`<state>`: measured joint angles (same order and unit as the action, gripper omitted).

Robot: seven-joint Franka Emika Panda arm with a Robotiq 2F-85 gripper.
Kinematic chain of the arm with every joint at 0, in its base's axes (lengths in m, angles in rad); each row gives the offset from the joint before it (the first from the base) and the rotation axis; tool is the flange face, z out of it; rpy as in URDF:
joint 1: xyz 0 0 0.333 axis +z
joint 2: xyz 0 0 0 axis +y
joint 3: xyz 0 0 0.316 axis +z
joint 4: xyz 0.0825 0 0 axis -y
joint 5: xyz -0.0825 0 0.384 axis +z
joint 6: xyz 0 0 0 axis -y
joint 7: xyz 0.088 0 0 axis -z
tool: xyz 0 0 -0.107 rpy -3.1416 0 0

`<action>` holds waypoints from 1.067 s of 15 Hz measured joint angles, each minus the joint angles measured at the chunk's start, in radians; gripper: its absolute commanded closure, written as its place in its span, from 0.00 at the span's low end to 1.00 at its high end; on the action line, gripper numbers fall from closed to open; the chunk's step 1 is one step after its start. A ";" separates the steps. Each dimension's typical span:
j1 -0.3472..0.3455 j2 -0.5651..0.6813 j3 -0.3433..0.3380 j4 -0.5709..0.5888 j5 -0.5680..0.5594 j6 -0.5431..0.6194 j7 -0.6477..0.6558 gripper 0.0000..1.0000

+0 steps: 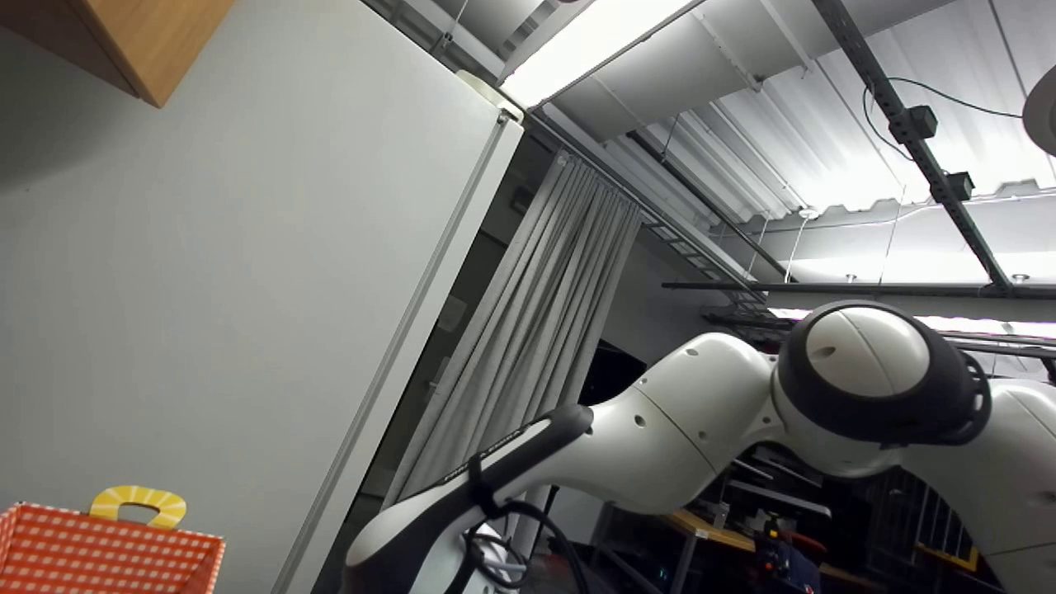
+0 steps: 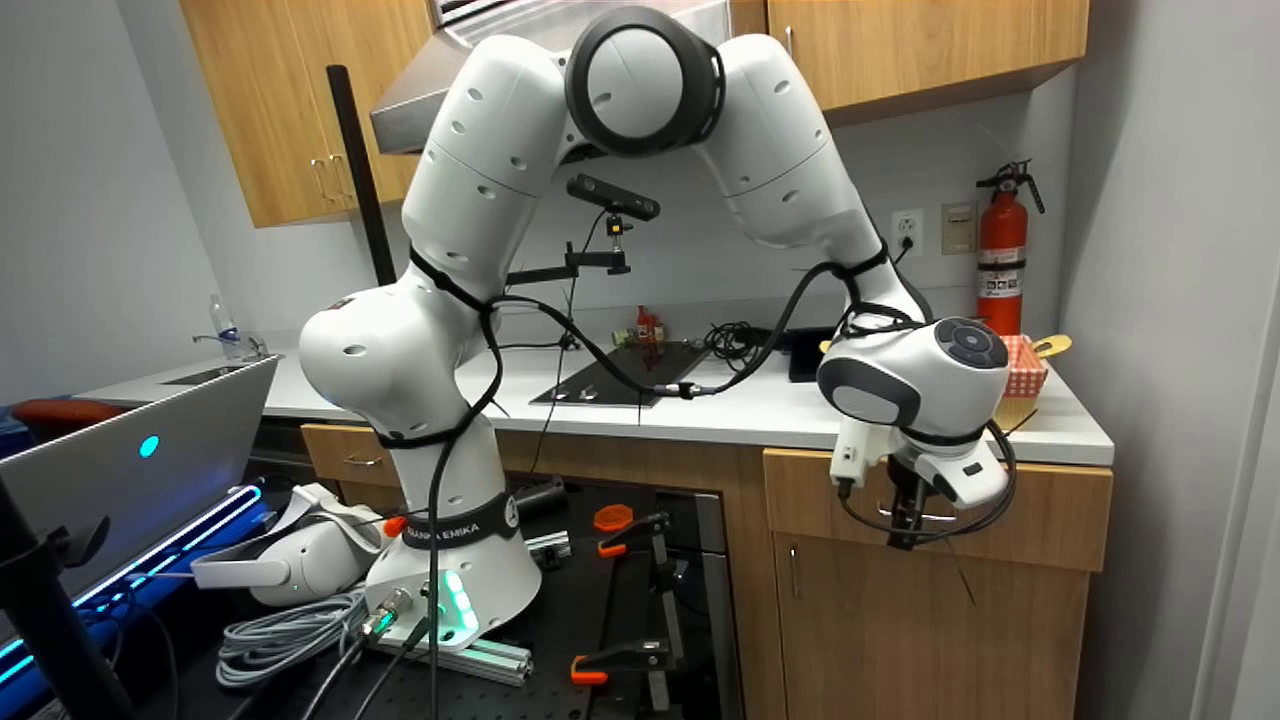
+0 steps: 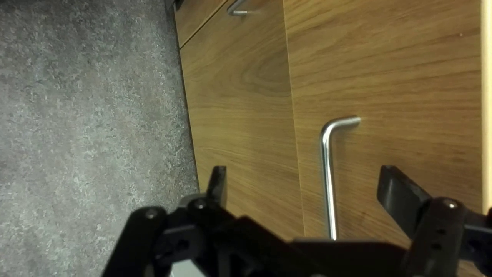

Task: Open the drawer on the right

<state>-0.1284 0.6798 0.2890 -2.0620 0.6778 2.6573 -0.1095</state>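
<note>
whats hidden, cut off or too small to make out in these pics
Drawer handle: in the wrist view, its end nearest the picture's bottom is hidden behind the tool.
Inside of the drawer: hidden by its front in the wrist view and an exterior view.
Checked basket: in an exterior view, its base is cut off by the picture's bottom edge.
Fire extinguisher label: in an exterior view, most print is too small to read.

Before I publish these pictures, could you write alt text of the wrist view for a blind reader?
An open two-finger gripper faces a wood-grain drawer front, whose silver bar handle appears between the fingers, ungripped. A cabinet door and mottled grey floor lie to the left.
</note>
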 measured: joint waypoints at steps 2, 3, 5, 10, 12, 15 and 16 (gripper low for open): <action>0.002 0.021 0.000 0.018 0.000 0.012 -0.010 0.00; 0.003 0.032 0.000 0.026 0.000 0.019 -0.014 0.00; 0.005 0.050 0.000 0.040 -0.001 0.030 -0.021 0.00; 0.007 0.085 0.000 0.070 -0.007 0.042 -0.026 0.00; 0.007 0.096 0.000 0.079 -0.010 0.048 -0.026 0.00; 0.007 0.102 -0.005 0.082 -0.020 0.054 -0.026 0.00; 0.007 0.103 -0.011 0.082 -0.024 0.054 -0.026 0.00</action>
<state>-0.1217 0.7831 0.2784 -1.9798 0.6542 2.7117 -0.1354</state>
